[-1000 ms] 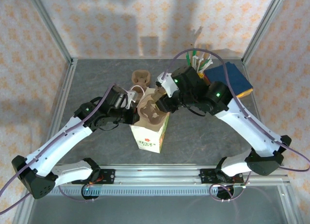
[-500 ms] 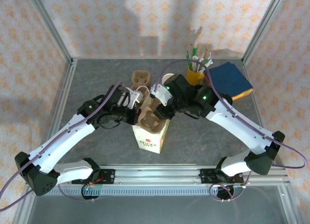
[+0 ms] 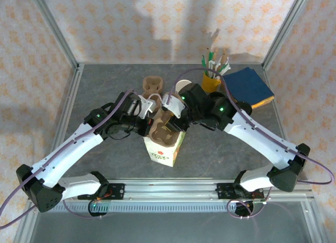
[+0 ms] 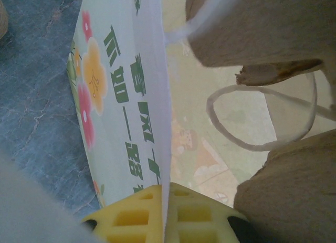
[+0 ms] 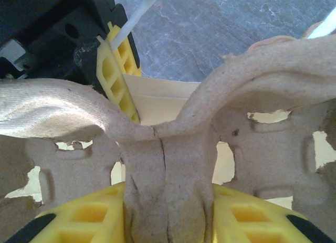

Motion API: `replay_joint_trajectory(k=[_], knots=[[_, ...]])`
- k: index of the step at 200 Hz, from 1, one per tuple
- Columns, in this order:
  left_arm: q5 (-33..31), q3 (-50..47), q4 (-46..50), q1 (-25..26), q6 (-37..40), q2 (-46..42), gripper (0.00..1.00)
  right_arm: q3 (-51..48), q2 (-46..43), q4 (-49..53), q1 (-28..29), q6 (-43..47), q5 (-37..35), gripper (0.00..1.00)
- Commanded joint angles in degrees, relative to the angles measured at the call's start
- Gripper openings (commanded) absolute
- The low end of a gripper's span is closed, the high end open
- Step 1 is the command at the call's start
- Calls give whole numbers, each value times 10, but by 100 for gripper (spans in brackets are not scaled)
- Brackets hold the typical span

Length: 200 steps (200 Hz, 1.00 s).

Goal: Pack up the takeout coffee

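- Takeout coffee first: I cannot tell where the cup with the black lid stands. The two arms cover the middle of the top view, and it may be behind them.
- At the centre of the top view stands the paper bag (image 3: pixel 164 148). The right gripper (image 5: pixel 168 214) is clamped on the middle ridge of the pulp cup carrier (image 5: pixel 262 133), which sits partly in the mouth of the bag.
- The left gripper (image 4: pixel 165 201) is closed tight on one wall of the bag, at the bottom of its wrist view.
- The carrier looks almost as wide as the mouth. If it goes down tilted, I think a corner can catch the rim and crush or tear the paper.
- The white handle loop (image 4: pixel 262 122) lies between parts of the carrier, at the right of the left wrist view. The carrier can push it down and trap it underneath.
- The bag seems light and is held on one wall only. A sideways push from the right arm can tip it, or pull the paper out of the left fingers.
- The pulp ridge looks soft, so hard pressing can bend it and leave the carrier crooked.
- A second carrier (image 3: pixel 152 85) and the yellow cup of sticks (image 3: pixel 211 81), in the upper middle, stand near the right arm. A wide swing can knock them.
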<state>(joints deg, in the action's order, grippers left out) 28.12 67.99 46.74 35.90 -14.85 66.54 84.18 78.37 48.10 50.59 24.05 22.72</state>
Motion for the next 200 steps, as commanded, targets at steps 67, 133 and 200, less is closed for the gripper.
replay_joint_trajectory(k=[67,133,200], knots=[[7,26,-10,1,20,4,0,19,-55,-38,2,-10,8,36],[3,21,-13,1,19,4,0,0,-22,-31,2,-30,-41,37],[-5,26,-18,1,8,9,0,-53,-35,-54,2,-56,-19,37]])
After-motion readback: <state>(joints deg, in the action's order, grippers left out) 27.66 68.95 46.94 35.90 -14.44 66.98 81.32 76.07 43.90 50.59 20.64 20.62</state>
